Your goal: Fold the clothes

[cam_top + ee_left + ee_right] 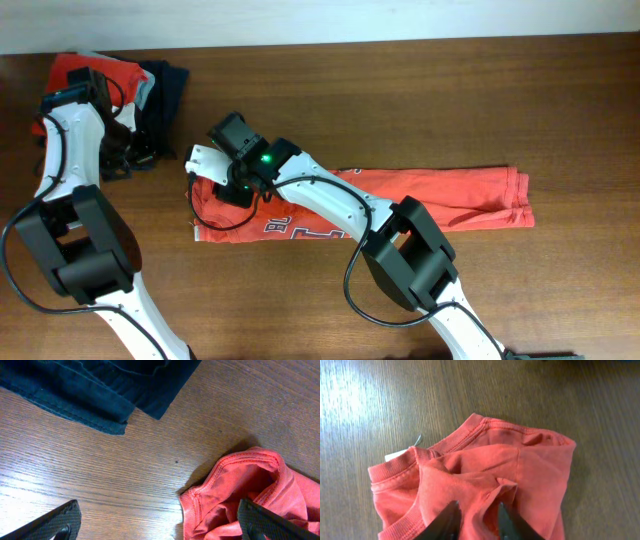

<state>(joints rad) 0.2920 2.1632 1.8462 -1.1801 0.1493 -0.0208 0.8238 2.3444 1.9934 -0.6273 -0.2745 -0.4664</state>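
An orange-red T-shirt (440, 195) lies folded into a long strip across the middle of the table, with part of its navy-and-white lettering (300, 228) showing. My right gripper (208, 172) is at the strip's left, collar end. In the right wrist view its fingers (478, 505) are parted over a raised fold of the shirt (530, 460), beside the ribbed collar (395, 472). A second orange-red T-shirt (85, 70) sits in the pile at the far left. My left gripper (128, 158) hovers beside that pile, jaws wide open (159, 510) over bare wood, its right finger above orange-red ribbed cloth (235, 480).
A dark navy garment (165, 85) and a pale grey one (146, 92) lie in the far-left pile; the navy edge (100, 395) fills the top of the left wrist view. A white label (395, 455) sticks out by the collar. Wooden tabletop (420, 90) surrounds everything.
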